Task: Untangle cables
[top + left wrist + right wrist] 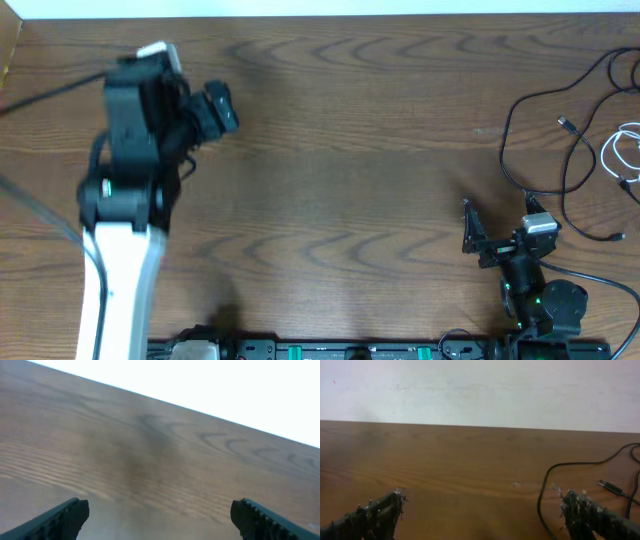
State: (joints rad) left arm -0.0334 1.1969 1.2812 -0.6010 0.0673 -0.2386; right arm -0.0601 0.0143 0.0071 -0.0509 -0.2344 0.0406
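Observation:
The thin black cable (520, 110) lies in loose loops at the table's right side, with a small plug (565, 124) inside the loops. The white cable (622, 152) is coiled at the far right edge, next to the black loops. My right gripper (500, 218) is open, raised above the table just below the black loop. In the right wrist view the black cable (555, 467) curves down just inside the right finger (585, 515), and a plug (610, 487) lies beyond; my right gripper (482, 505) holds nothing. My left gripper (215, 108) is far left, open (160, 510) over bare wood.
The wooden table (350, 150) spans the view between the two arms. A thicker black wire (50, 92) runs from the left arm to the left edge. Along the front edge runs the arms' black base rail (340, 350).

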